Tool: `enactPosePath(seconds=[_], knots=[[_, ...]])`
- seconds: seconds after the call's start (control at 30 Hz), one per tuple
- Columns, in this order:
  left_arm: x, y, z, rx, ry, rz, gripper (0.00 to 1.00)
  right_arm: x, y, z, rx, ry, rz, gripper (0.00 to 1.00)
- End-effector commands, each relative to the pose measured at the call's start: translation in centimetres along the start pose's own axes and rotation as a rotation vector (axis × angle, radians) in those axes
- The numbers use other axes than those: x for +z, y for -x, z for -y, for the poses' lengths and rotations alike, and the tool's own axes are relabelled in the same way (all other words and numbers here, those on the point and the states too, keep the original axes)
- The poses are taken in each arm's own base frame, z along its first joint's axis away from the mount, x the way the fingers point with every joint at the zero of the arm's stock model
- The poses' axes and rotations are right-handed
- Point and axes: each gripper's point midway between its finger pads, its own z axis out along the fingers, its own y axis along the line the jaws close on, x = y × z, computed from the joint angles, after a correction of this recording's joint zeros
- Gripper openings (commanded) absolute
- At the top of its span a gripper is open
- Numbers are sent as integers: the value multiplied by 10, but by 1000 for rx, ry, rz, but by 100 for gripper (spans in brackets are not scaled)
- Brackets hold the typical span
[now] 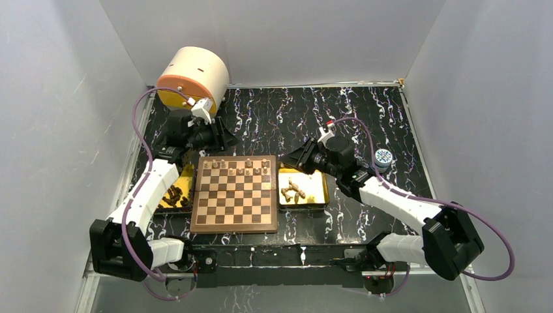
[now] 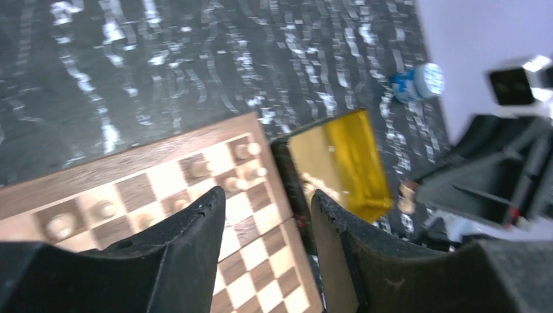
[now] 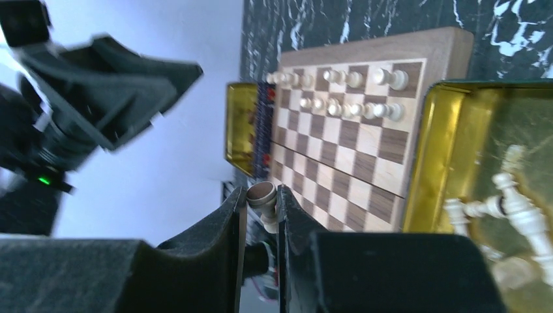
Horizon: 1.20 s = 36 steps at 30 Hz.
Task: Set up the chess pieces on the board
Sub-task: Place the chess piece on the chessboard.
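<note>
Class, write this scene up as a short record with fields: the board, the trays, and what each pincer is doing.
board: chessboard, near rows bare
on board: light pieces in the two far rows
right tray: gold, holds loose pieces lying down
left tray: gold, beside the board's left edge
left pincer: open, empty, near the board's far left corner
right pincer: shut on one chess piece
</note>
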Motion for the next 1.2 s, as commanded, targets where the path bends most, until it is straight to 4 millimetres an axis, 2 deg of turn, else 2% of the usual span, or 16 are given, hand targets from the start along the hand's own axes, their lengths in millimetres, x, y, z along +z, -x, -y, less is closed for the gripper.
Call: enactPosePath(seconds=[0.0, 0.23, 0.5, 0.73, 1.17], knots=[[-17, 5, 66, 7, -359, 38, 50, 7, 38, -39, 225, 144, 153, 17], [-22, -3, 99, -41, -538, 74, 57, 18, 57, -52, 354, 204, 208, 17], [-4, -21, 126, -59, -605, 50, 60, 23, 63, -66, 408, 267, 199, 17], [17, -22, 132, -61, -564, 61, 59, 23, 60, -74, 410, 290, 169, 17], [41, -21, 143, -64, -569, 48, 46, 23, 56, -76, 413, 306, 146, 17]])
